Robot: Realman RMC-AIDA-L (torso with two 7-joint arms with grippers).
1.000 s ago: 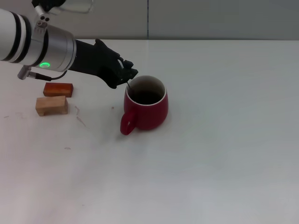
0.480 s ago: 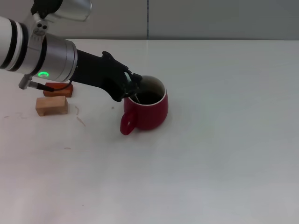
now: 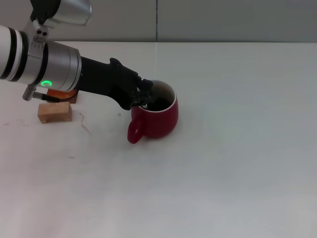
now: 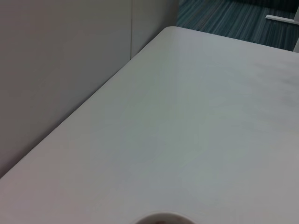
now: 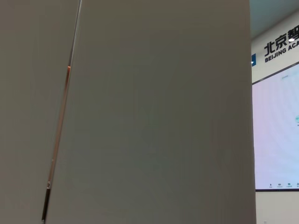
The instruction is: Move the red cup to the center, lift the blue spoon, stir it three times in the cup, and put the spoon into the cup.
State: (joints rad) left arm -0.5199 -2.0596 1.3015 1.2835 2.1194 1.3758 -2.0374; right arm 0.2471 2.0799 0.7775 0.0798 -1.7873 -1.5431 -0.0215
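Observation:
The red cup [image 3: 157,117] stands on the white table [image 3: 233,148] in the head view, a little left of the middle, with its handle toward the near left. My left gripper [image 3: 141,97] reaches in from the left and sits low over the cup's left rim, dipping into the dark opening. Only a small pale bit of the blue spoon shows below the fingers; the black hand and the cup's dark inside hide the rest. A sliver of the cup's pale rim [image 4: 161,218] appears at the edge of the left wrist view. The right arm is out of view, and its wrist camera faces a wall.
A light wooden block [image 3: 53,112] lies on the table to the left, under my left arm. A reddish-brown block [image 3: 72,97] behind it is mostly covered by the arm. The table's far edge meets a grey wall.
My left gripper has moved a little to the right over the cup's rim. Only a short bit of the thin spoon shaft seen earlier still shows. The cup has stayed put.

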